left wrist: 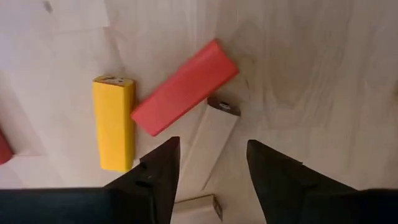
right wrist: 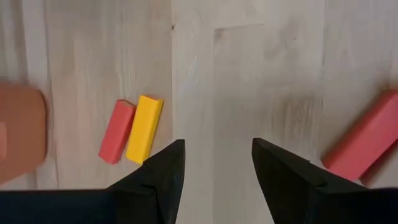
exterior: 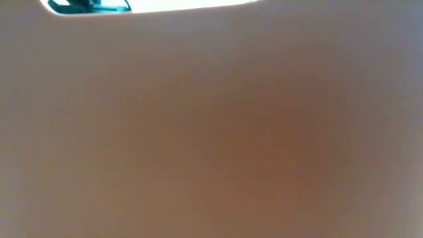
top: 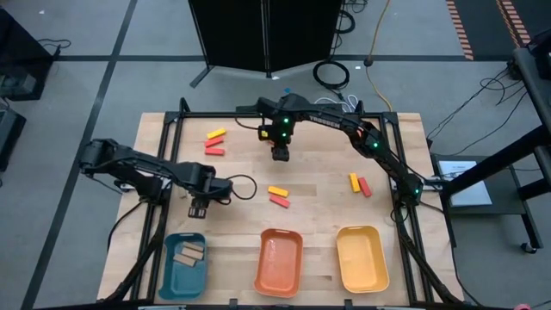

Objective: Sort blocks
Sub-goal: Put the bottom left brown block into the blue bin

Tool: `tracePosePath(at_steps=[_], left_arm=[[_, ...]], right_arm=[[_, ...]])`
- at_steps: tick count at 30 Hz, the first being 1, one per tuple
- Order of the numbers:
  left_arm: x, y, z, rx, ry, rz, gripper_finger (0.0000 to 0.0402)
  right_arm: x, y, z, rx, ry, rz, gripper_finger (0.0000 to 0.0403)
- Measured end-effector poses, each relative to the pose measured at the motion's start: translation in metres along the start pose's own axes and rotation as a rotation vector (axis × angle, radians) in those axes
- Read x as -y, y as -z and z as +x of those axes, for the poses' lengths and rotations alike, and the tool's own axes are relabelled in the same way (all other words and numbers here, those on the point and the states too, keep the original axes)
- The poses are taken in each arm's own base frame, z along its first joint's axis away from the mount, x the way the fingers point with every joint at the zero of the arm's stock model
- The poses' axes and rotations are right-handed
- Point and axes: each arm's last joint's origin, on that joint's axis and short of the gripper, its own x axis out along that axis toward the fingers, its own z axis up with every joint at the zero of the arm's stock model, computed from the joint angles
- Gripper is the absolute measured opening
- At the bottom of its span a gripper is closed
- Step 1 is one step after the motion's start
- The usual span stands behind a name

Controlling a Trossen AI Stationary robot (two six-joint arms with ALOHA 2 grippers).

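While the left gripper (top: 200, 207) is hovering near the blue tray (top: 169, 277), its jaws are standing open above a tan block (left wrist: 211, 140) lying unheld on the table, beside 1 red block (left wrist: 185, 87) and 1 yellow block (left wrist: 114, 124). Tan sorting is seemingly underway; next, it is needing to close squarely and carry trayward. The right gripper (top: 279, 153) is waiting open, empty, mid-table.

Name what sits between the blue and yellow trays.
The orange tray, between the blue tray and the yellow tray; the high view shows it.
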Motion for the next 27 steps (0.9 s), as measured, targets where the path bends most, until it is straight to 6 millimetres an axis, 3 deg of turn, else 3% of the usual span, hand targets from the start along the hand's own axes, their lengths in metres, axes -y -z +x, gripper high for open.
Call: tracePosePath(at_steps=[11,21,27], left_arm=[[-0.004,0.0,0.009,-0.018,0.025,-0.016,0.0185],[-0.006,-0.016,0.039,-0.112,0.052,-0.01,0.0185],[-0.006,-0.02,0.046,-0.141,0.063,0.002,0.0182]], right_arm=[[0.001,0.0,0.0,0.006,0.003,-0.017,0.018],[0.0,0.0,0.0,0.004,0.002,-0.006,0.018],[0.0,0.0,0.0,0.004,0.002,-0.005,0.018]])
